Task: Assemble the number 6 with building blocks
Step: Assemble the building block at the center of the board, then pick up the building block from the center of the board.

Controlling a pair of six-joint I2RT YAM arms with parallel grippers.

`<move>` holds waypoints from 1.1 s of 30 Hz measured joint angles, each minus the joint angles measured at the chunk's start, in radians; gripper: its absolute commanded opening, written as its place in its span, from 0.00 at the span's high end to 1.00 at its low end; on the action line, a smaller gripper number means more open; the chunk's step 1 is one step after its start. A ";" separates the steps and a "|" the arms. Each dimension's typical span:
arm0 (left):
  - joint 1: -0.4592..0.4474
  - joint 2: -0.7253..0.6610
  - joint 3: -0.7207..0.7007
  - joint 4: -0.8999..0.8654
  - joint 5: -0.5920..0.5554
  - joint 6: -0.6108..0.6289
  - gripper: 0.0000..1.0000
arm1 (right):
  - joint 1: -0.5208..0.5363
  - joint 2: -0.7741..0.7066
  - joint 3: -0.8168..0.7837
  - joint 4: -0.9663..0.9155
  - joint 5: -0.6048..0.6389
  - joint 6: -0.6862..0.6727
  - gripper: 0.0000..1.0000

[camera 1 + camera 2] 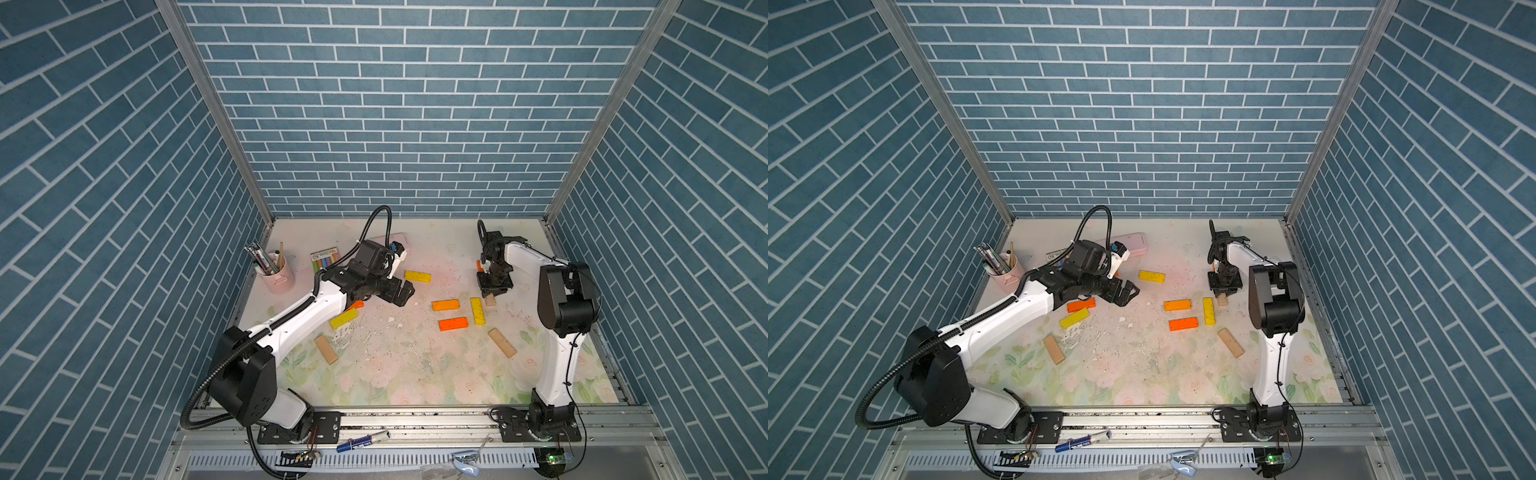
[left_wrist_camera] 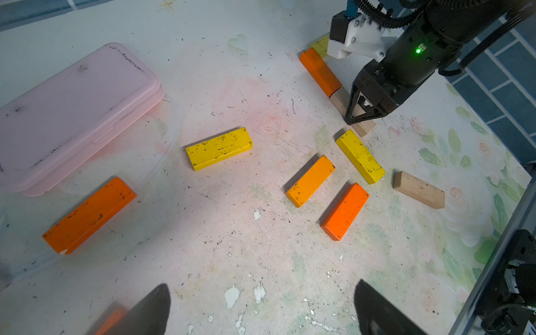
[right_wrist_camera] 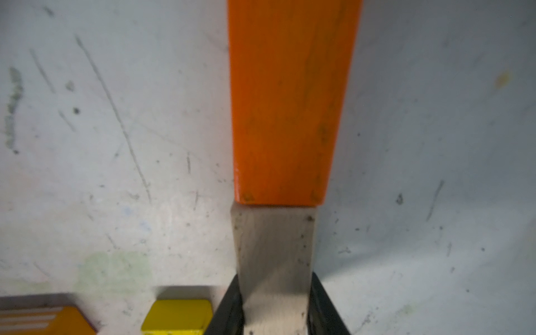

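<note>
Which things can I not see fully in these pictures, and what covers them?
- Tan block: right wrist view, near end cut off by the edge.
- Yellow block: left wrist view, a white mount hides most.
- Orange block: a top view, left arm covers most.

**Reader:** Which parts of the tan block [image 3: 275,255] stay unseen?

**Arm:** Right wrist view: its near end runs off the picture between the fingers [image 3: 229,313] of my right gripper [image 3: 275,316]. In both top views that gripper covers most of it. The orange block [image 3: 290,101] butted against the tan block is cropped at its far end.

**Reader:** And around it?

**Arm:** Just beside the tan block, the yellow block [image 3: 177,316] and amber block [image 3: 43,320] are cropped and soft. Well apart from the tan block, left wrist view: my left gripper [image 2: 261,290] shows only blurred, cropped fingertips [image 2: 153,310], and beside them an orange shape [image 2: 111,319] too blurred to name. My left wrist hides part of the pink case [image 1: 400,240] in both top views.
</note>
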 measured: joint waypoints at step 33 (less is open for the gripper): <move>-0.003 -0.012 0.000 -0.009 -0.046 0.001 0.01 | 0.018 -0.184 0.049 -0.007 0.031 0.064 0.47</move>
